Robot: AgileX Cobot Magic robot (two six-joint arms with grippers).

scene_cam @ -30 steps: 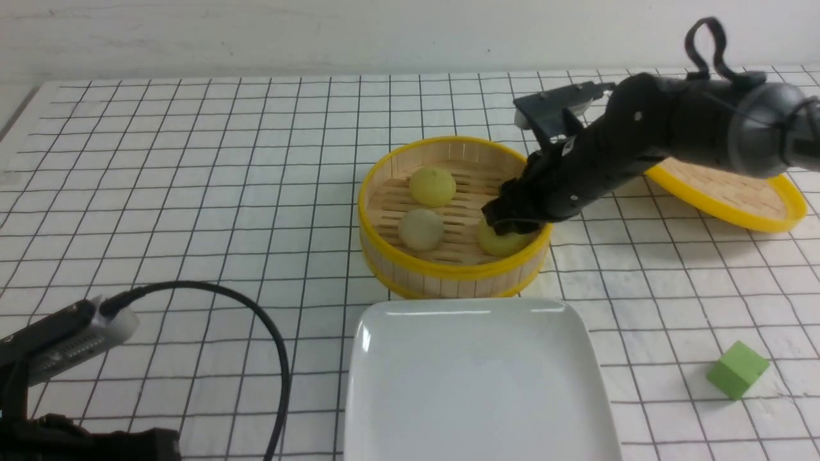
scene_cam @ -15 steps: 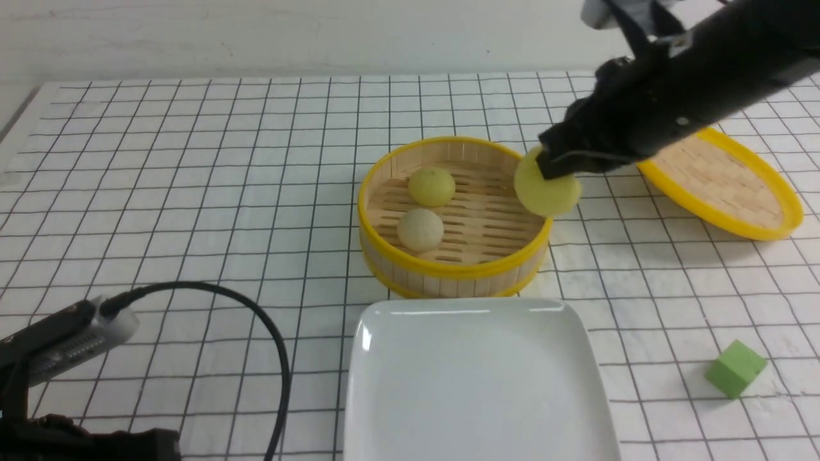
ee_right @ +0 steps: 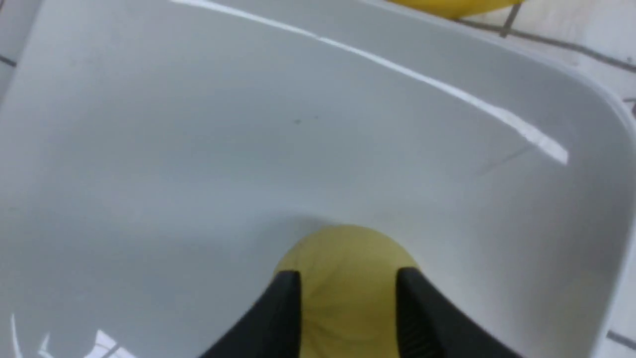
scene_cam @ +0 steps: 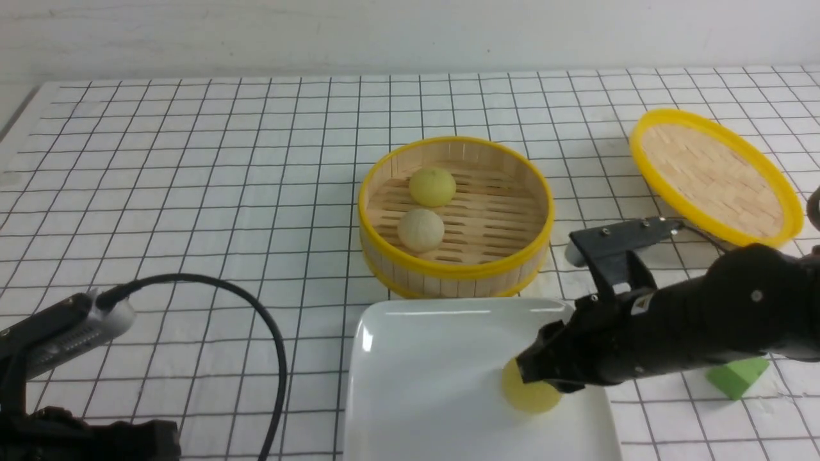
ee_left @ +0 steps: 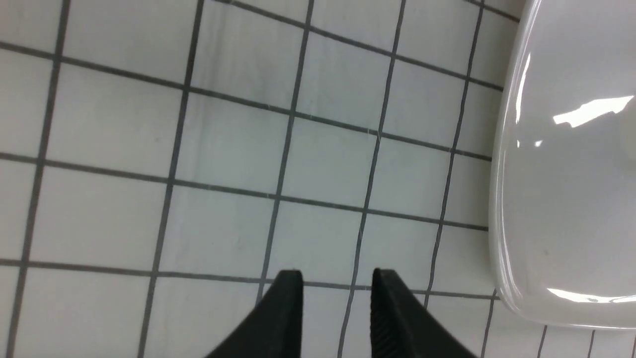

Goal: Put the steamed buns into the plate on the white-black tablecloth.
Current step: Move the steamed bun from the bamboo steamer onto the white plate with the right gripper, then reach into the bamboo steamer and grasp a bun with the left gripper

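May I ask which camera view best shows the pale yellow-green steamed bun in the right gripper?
The right wrist view: the right gripper clasps the pale yellow-green steamed bun close-up over the glossy white plate. The front view shows it smaller, partly behind the gripper; the left wrist view misses it.

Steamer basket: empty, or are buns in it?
Not empty: a yellow-green bun and a beige bun lie inside; the right gripper holds the third bun.
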